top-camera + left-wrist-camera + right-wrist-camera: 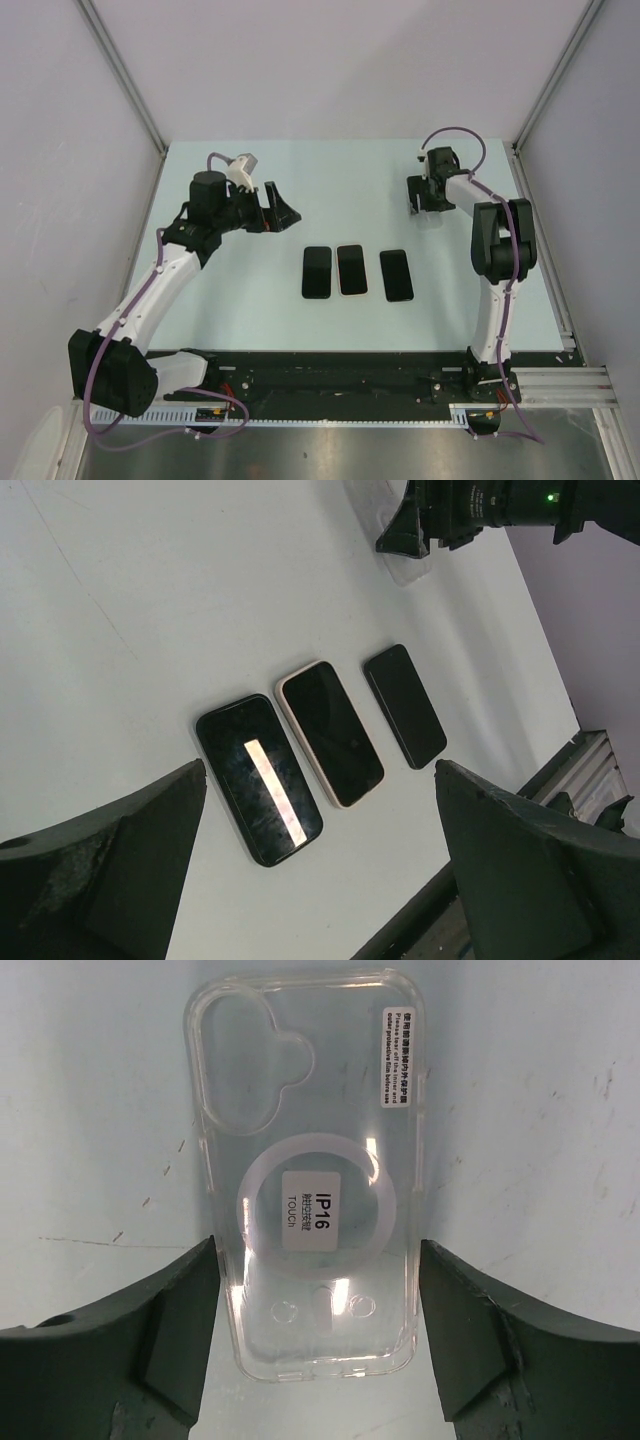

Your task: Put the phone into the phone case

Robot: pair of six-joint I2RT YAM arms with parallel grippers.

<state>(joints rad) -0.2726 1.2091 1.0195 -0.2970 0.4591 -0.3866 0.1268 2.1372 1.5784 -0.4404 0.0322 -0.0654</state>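
Note:
Three dark phones lie side by side at the table's middle: a black one [316,272] [258,778], one with a pale pink rim [351,270] [330,733], and another black one [396,275] [404,705]. A clear phone case [310,1160] with a white ring and an "IP16" sticker lies flat at the back right [433,222]. My right gripper [430,205] [318,1300] is gripping the case, its fingers on either side of the case's near end. My left gripper [283,212] [320,880] is open and empty, above the table, left of and behind the phones.
The pale table [250,300] is enclosed by grey walls on three sides. A black rail [350,375] runs along the near edge by the arm bases. The right gripper also shows at the top of the left wrist view [480,510].

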